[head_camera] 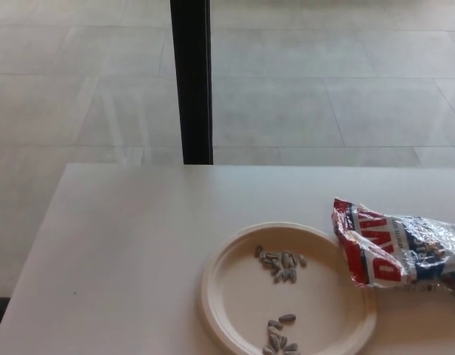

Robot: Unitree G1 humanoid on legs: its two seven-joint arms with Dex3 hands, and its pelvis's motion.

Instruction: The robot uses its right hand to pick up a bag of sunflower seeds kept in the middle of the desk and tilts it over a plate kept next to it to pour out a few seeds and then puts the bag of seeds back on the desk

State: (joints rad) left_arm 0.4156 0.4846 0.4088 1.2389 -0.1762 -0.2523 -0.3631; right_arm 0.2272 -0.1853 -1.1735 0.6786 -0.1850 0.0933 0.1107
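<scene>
A red, white and blue bag of sunflower seeds (396,249) lies on its side on the white desk (131,259) at the right. Its open red end touches the right rim of a cream paper plate (234,296). On the plate sit two small heaps of seeds, one near the far side (280,262) and one at the near edge (280,336). Neither hand shows in the head view.
A black post (191,81) stands behind the desk's far edge, against a pale tiled floor. The left half of the desk is bare white surface. The desk's left edge runs diagonally at the left.
</scene>
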